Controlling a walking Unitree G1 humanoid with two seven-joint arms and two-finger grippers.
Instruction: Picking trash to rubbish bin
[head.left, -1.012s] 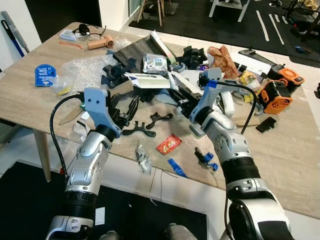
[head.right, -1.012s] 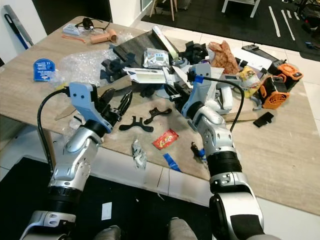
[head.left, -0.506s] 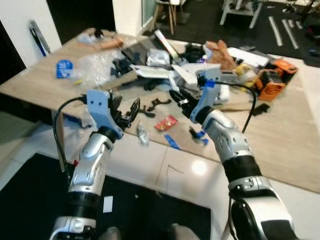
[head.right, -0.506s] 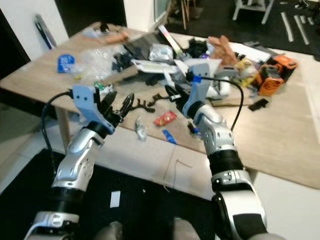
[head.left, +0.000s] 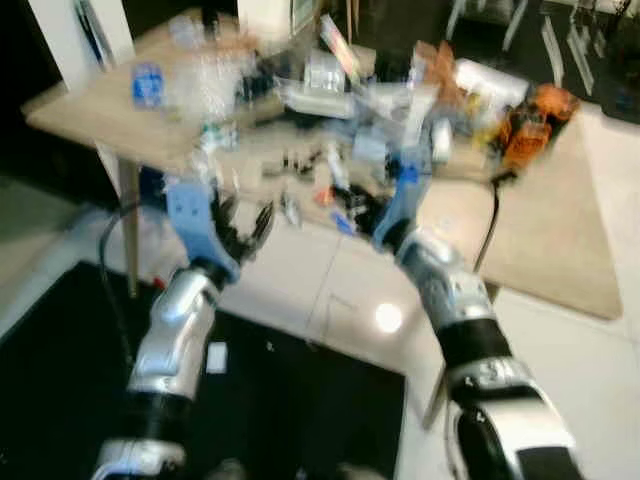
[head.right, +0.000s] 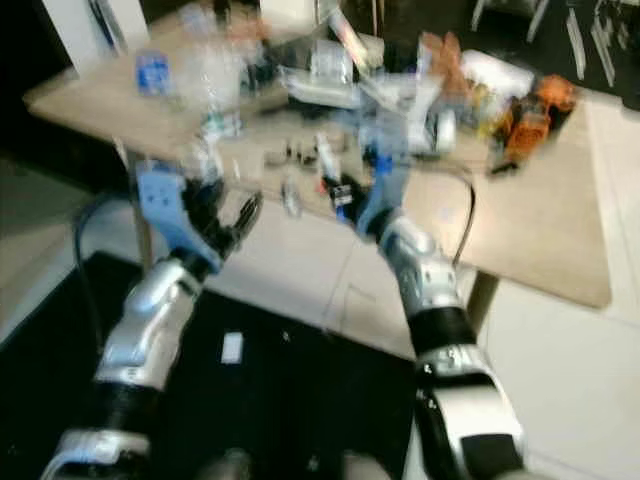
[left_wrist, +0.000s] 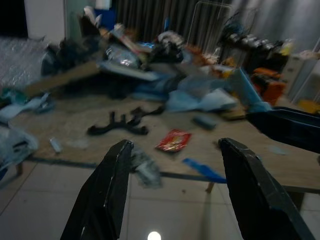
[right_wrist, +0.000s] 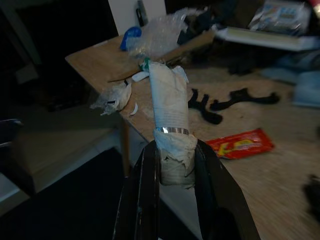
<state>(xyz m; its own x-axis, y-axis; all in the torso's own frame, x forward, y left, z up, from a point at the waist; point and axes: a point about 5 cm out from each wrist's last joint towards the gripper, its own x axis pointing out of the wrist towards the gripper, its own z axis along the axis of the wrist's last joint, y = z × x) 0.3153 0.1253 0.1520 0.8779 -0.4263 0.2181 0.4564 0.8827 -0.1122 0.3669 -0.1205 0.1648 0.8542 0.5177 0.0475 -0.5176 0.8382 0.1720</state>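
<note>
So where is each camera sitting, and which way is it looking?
Left eye: head, looking down at the table; both arms show.
Right eye: head too, same scene.
Left wrist: looks between the open left claw at the table edge and a red wrapper.
Right wrist: looks along the right claw, shut on a paper roll.
Both wrist views share the wrapper.

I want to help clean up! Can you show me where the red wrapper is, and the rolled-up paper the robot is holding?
Red wrapper (left_wrist: 173, 140), left wrist view, middle of the packet on the table.
Rolled-up paper (right_wrist: 168, 107), right wrist view, middle of the roll above the right gripper (right_wrist: 175, 167).
</note>
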